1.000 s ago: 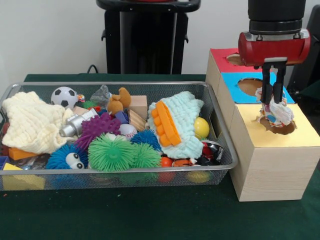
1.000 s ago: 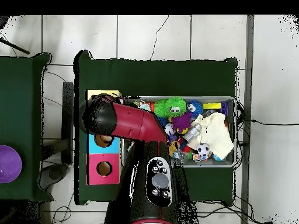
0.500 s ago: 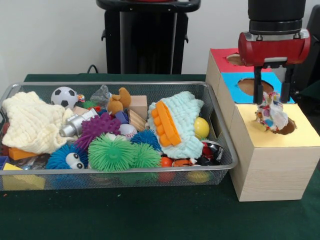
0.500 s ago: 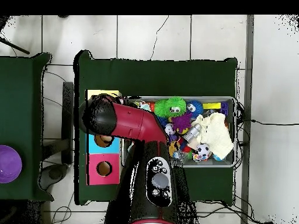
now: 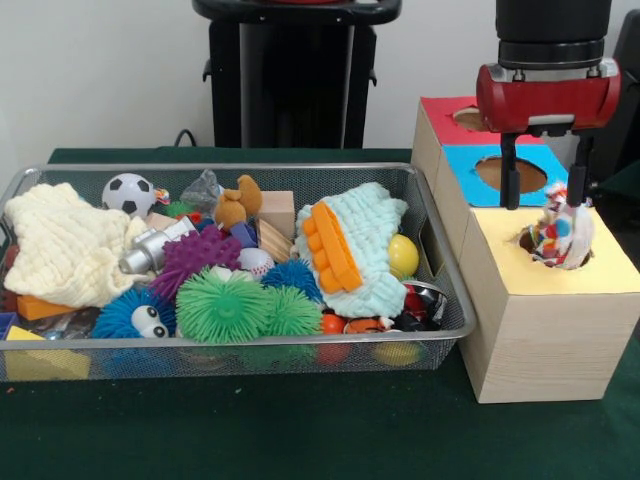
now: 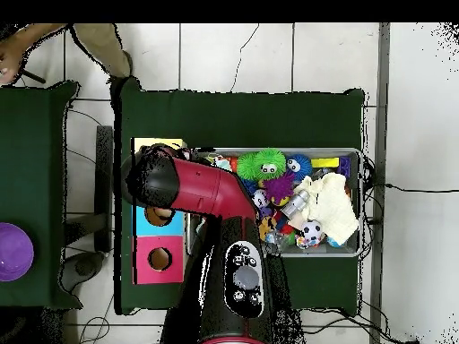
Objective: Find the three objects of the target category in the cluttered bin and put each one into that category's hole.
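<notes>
Patterned cloth bundle — white with red, blue and yellow spots, resting in the round hole of the yellow-topped box section, partly sunk below its rim. No brand, label or legible writing on any item.

End effector — directly above the bundle, fingers spread wide and holding nothing; one fingertip ends to the bundle's upper left, the other just above its right side, neither clearly touching it.

Sorting box — three sections in a row: yellow nearest, blue behind, red at the back, each with a hole.

Wire bin — on the green worktop just beside the box; holds a cream cloth, a mint knitted cloth, an orange block, green spiky balls, a purple spiky ball, a small football, a yellow ball.

Overhead — a person's hand and sleeve at the top-left corner.
</notes>
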Robot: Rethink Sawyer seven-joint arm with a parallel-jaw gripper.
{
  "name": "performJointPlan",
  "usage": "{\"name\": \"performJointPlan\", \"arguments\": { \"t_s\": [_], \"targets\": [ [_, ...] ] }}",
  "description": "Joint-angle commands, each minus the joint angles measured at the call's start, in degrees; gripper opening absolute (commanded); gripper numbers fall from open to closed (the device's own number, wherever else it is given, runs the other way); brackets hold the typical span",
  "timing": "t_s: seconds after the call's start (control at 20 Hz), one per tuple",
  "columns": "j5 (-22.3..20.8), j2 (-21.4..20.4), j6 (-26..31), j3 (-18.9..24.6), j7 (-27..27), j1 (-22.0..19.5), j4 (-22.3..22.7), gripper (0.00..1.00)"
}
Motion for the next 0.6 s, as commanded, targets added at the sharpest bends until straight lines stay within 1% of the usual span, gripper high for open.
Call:
{"name": "performJointPlan", "arguments": {
  "t_s": [0.05,0.25,0.6],
  "targets": [
    [-0.1,2.2,-0.9,4.5,9.5,-0.5,2.6,1.00],
    [-0.2,2.0,-0.2,4.1,9.8,-0.1,2.4,1.00],
    [-0.2,0.4,4.4,2.7,10.0,0.7,1.3,1.00]
  ]
}}
